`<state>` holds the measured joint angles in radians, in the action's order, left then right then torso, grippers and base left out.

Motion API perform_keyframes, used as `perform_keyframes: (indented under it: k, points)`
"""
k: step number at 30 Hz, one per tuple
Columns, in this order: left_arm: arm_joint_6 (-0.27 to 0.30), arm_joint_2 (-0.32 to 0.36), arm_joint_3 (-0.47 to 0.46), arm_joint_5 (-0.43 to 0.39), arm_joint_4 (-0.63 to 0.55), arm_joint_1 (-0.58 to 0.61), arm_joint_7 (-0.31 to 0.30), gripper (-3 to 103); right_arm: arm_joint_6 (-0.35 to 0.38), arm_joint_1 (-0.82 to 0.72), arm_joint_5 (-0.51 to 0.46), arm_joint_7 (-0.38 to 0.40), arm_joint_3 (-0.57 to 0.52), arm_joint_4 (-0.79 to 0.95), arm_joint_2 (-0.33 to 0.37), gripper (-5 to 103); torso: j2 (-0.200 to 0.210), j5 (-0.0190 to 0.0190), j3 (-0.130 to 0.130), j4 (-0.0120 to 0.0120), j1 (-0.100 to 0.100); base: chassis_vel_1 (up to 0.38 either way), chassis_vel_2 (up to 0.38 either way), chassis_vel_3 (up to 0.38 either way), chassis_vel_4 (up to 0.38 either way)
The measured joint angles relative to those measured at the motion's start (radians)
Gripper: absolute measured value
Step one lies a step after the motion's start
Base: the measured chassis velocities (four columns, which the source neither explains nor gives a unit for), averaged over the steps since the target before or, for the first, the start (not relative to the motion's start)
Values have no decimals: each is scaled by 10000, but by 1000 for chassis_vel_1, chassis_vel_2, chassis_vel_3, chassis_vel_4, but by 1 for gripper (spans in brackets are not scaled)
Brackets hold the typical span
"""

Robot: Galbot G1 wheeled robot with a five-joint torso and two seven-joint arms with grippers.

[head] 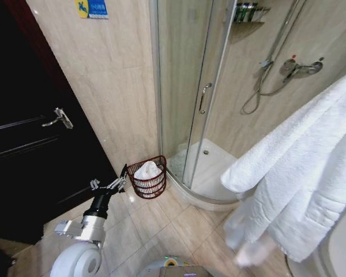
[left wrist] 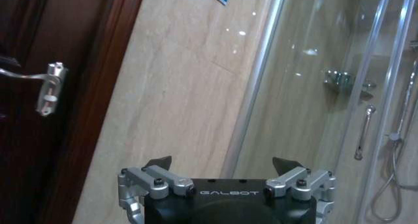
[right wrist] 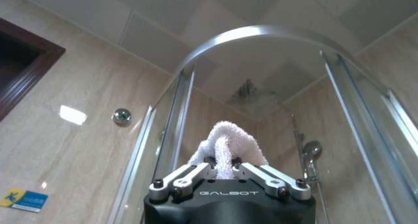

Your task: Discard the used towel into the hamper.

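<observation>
Hanging limp, a soft, light white towel (right wrist: 228, 145) is pinched at a bunched fold by the right tool (right wrist: 224, 168); the left tool (head: 122, 177), spread wide, is held beside the hamper (head: 148, 184).

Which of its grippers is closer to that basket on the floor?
Left. The left gripper hangs open just beside the hamper; the right gripper holds the towel raised away.

Towel (head: 294, 179) (lower part) cut off

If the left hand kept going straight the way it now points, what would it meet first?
Probably the wall or shower frame: the left hand, fingers open, points about level, over the hamper, a white towel already inside. Depth is hard to judge.
</observation>
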<state>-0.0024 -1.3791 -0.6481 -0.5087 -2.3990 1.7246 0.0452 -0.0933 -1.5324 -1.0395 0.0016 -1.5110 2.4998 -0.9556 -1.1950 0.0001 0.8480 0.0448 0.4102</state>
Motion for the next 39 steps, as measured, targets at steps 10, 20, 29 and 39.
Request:
perform_keyframes:
  k: [10,20,29,39]
  points:
    - [0,0,0,0,0,0,0,100,-37,10,77,-118,223,2,57,7,206,1,-113,0,-87,79,59,47,59]
    - [0,0,0,0,0,0,0,100,-97,150,-281,-198,290,3,380,7,363,0,-196,0,-163,104,107,123,109]
    - [0,0,0,0,0,1,0,100,-98,206,-284,-307,328,3,389,7,466,1,-253,2,-208,135,126,123,123]
    - [0,0,0,0,0,1,0,100,-115,194,-317,-356,271,4,396,7,468,-2,-254,4,-208,91,94,97,96]
